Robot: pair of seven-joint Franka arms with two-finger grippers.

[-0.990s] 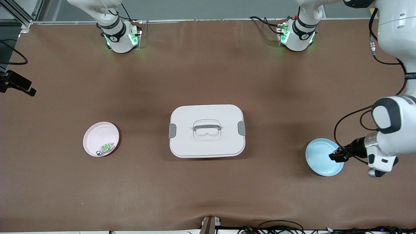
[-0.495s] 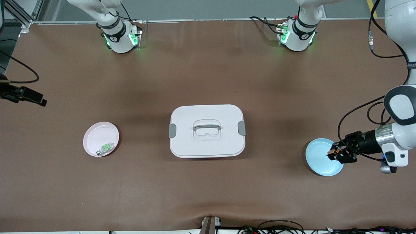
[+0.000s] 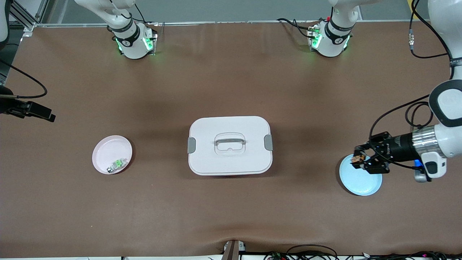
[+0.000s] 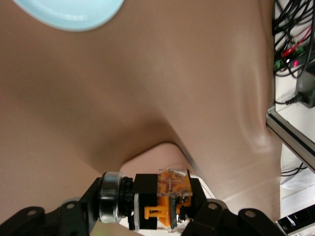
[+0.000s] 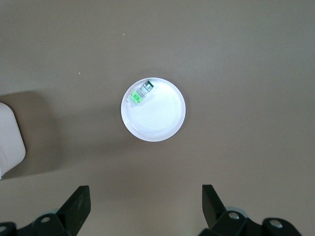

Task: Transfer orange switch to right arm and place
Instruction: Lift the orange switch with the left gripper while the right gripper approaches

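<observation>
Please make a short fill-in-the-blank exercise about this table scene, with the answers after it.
1. The left gripper is shut on the small black-and-orange ____.
2. It is over the rim of the round light ____ plate.
3. The small green-and-silver part lies in the round ____ plate.
4. The right gripper is ____.

Answers: switch; blue; pink; open

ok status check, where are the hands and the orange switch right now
Left hand shut on orange switch, over the blue plate. Right hand open, above the pink plate. White lidded box mid-table between the plates.
</observation>
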